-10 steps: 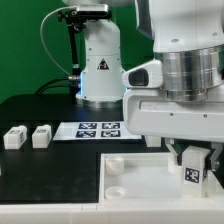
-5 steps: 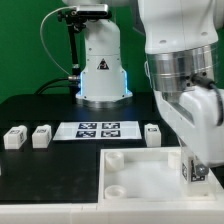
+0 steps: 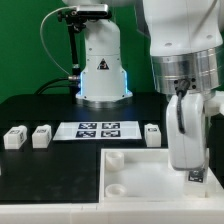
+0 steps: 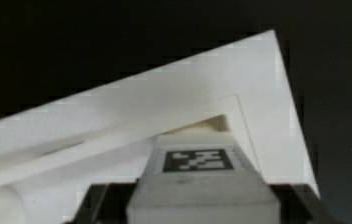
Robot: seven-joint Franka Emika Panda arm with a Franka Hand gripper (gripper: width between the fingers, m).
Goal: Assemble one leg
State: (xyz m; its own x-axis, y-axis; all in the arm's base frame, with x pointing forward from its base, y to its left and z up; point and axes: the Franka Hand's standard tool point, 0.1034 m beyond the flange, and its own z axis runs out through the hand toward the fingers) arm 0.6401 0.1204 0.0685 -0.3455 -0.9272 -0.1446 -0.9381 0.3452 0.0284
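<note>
A leg (image 4: 196, 172) bearing a black-and-white marker tag is held clamped between the fingers (image 4: 102, 203) over the white tray piece (image 3: 140, 170). No legible writing is seen; only tag patterns are noted on the marker board (image 3: 98, 129).

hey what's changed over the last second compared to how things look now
The gripper, shut on the leg, has turned at the wrist over the tray-like piece, but the leg's tag still shows in the exterior view. A third loose leg is uncovered. The two legs and the marker board stayed put.
</note>
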